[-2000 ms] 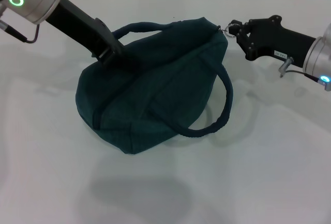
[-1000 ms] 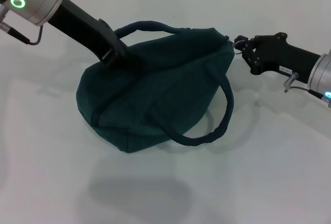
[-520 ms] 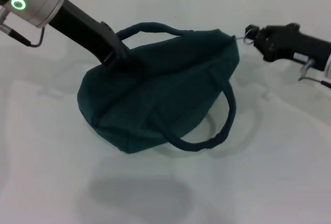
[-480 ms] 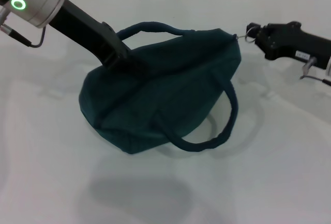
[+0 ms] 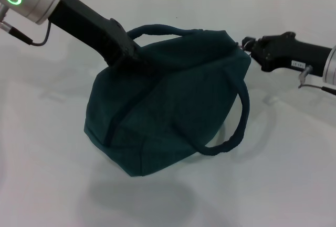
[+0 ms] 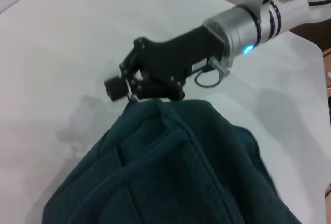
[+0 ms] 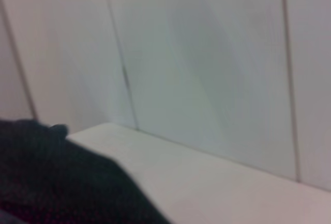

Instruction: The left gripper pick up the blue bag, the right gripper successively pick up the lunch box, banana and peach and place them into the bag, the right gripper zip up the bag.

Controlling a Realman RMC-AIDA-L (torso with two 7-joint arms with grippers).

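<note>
Head view: bag (image 5: 173, 106) sits mid-table (image 5: 283, 185), zipped, bulging, tilted with its near bottom corner toward the camera. Near handle (image 5: 233, 132) loops out on the bag's right side, resting low by the table; far handle (image 5: 157, 29) arches over the top edge. Lunch box, banana, peach not visible.

Left gripper (image 5: 137, 63) comes in from the upper left, tip pressed into the bag's top-left fabric. Fingers sunk in the cloth; can't tell whether they are spread or pinching.

Right gripper (image 5: 249, 46) reaches in from the right at the bag's far top-right corner. In the left wrist view, the right gripper (image 6: 125, 88) has its fingers pressed together on the zip pull (image 6: 131, 96) at the bag's (image 6: 170, 182) end.

Right wrist view: only dark fabric in the corner, table edge and wall (image 7: 207, 69) beyond.
</note>
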